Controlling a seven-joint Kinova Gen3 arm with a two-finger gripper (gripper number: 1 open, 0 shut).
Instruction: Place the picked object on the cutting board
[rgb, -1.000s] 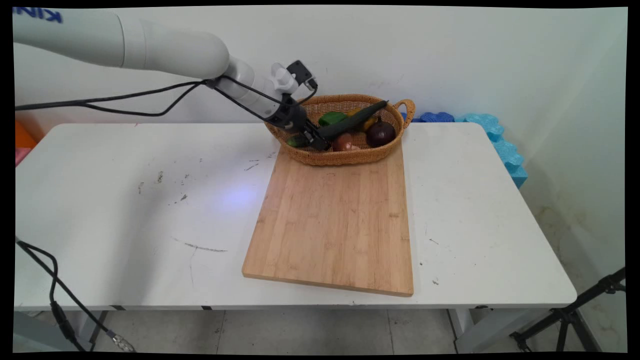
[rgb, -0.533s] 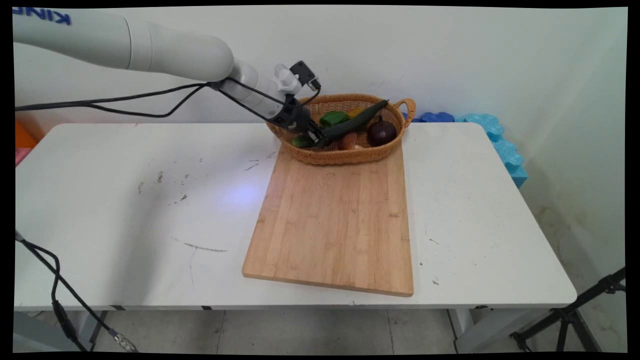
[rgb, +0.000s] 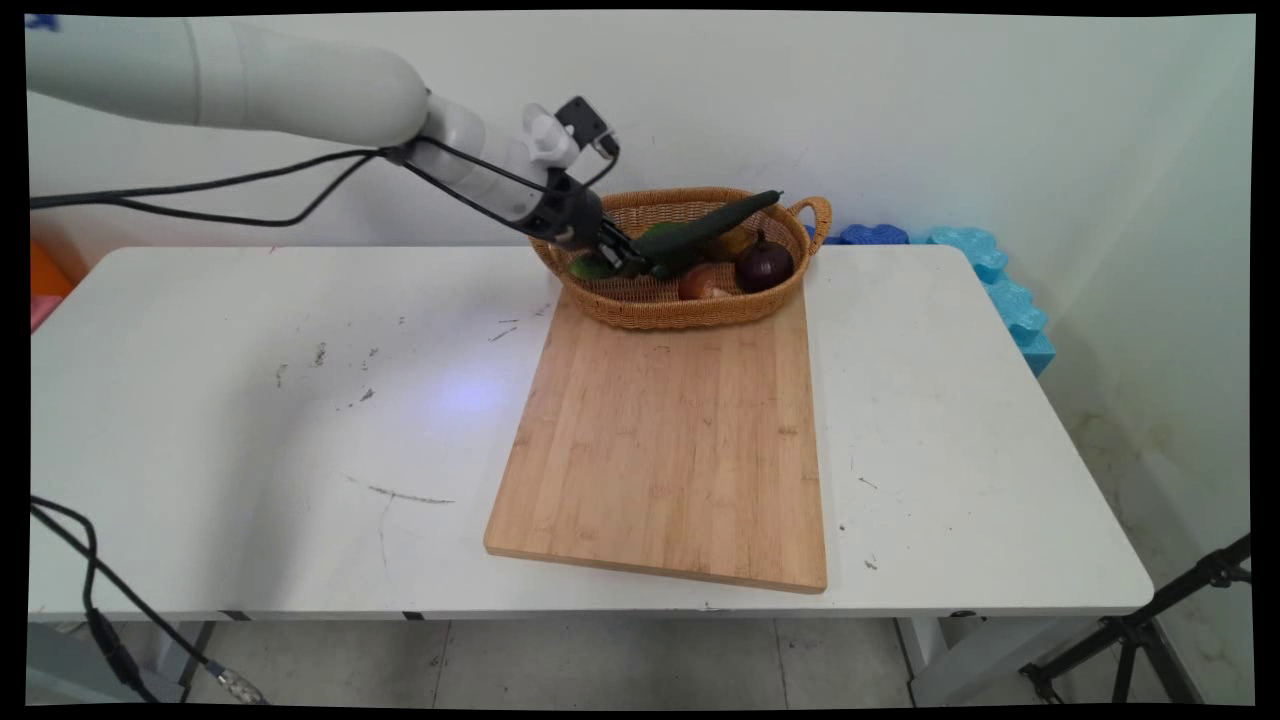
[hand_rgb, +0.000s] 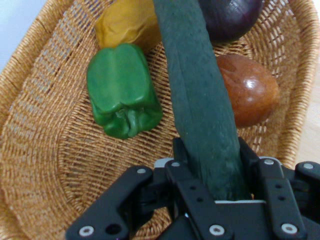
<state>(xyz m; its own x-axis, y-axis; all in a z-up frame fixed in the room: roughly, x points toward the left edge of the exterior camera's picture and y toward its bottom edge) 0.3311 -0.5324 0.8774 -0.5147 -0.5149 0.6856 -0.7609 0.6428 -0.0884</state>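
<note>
The gripper (rgb: 632, 262) has its fingers (hand_rgb: 182, 155) closed narrowly on one long dark green cucumber (rgb: 700, 227), gripping it near its lower end. In the main view the cucumber slants up to the right over the wicker basket (rgb: 640, 307), its far tip above the rim beside the right-hand handle. In the hand view the cucumber (hand_rgb: 197, 95) runs up from between the fingers and reaches the top edge.

The basket stands at the far side of the white worktop (rgb: 250, 420), touching or overlapping the far edge of one wooden cutting board (rgb: 670, 440). In it, counted from the hand view: one green bell pepper (hand_rgb: 122, 92) lying on the weave to the left of the cucumber, one yellow piece (hand_rgb: 127, 22) beyond the pepper, one dark purple onion (hand_rgb: 232, 17) and one brown round piece (hand_rgb: 250, 87) to the right. The cucumber's lower end appears clear of the basket floor, though whether it brushes the other produce cannot be told.

Two black cables hang from the arm. Blue foam pieces (rgb: 985, 265) lie behind the worktop's far right corner. No readable writing shows on any of these things.
</note>
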